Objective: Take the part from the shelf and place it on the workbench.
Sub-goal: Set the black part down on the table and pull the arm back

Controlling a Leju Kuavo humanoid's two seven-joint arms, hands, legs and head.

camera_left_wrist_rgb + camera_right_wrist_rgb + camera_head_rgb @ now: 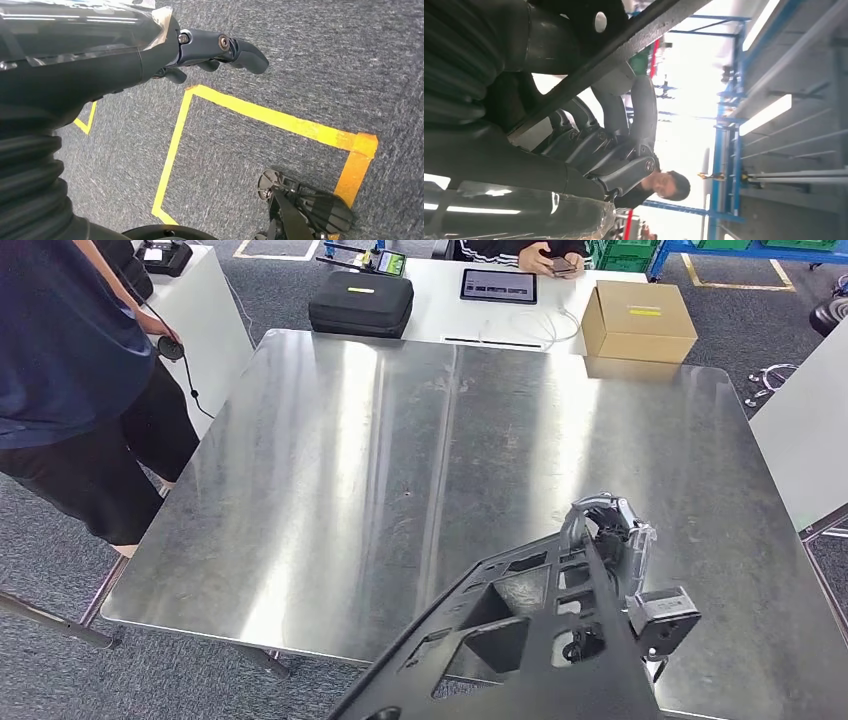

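Observation:
The part [510, 640] is a flat black plastic frame with several cut-out openings. It hangs tilted over the near right edge of the shiny metal workbench [400, 440]. My right hand [615, 540] grips the part at its far upper end, above the bench top. In the right wrist view the fingers [614, 140] wrap around a black bar of the part [624, 55]. My left hand [220, 50] hangs at my side over the grey carpet and holds nothing, its fingers loosely apart.
A black case [360, 302], a tablet [498, 285] and a cardboard box [638, 320] lie on the white table beyond the bench. A person [70, 370] stands at the bench's left side. Another person's hands [550, 258] hold a phone at the far side.

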